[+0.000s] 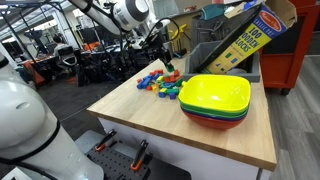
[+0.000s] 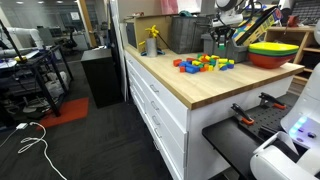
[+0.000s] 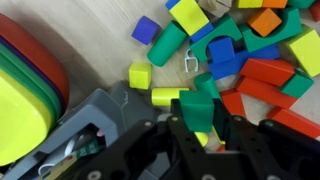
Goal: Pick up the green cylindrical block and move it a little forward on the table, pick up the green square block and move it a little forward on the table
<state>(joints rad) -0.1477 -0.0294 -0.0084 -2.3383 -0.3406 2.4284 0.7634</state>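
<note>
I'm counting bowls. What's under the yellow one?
Nested under the yellow bowl are a green bowl, a blue bowl and a red bowl; only their rims show. Their insides and any bowl lower down are covered.

An open laboratory hall is shown in both exterior views. A pale wood desk [image 1: 150,118] with white drawer fronts [image 2: 160,105] is set in the middle. In an exterior view, grey plank flooring [image 1: 295,125] is laid on the right, a red tool cabinet [image 1: 287,55] is placed at the far right, and black office chairs [image 1: 95,62] are gathered at the far left. In an exterior view, dark carpet [image 2: 95,145] is spread on the near left, where white cables [image 2: 35,145] and a red mat [image 2: 65,108] are laid. A black cabinet [image 2: 100,75] is stood just beside the desk, and an equipment cart [image 2: 30,70] is parked at the left. A black and orange bench [image 2: 250,112] is placed at the near right.
</note>
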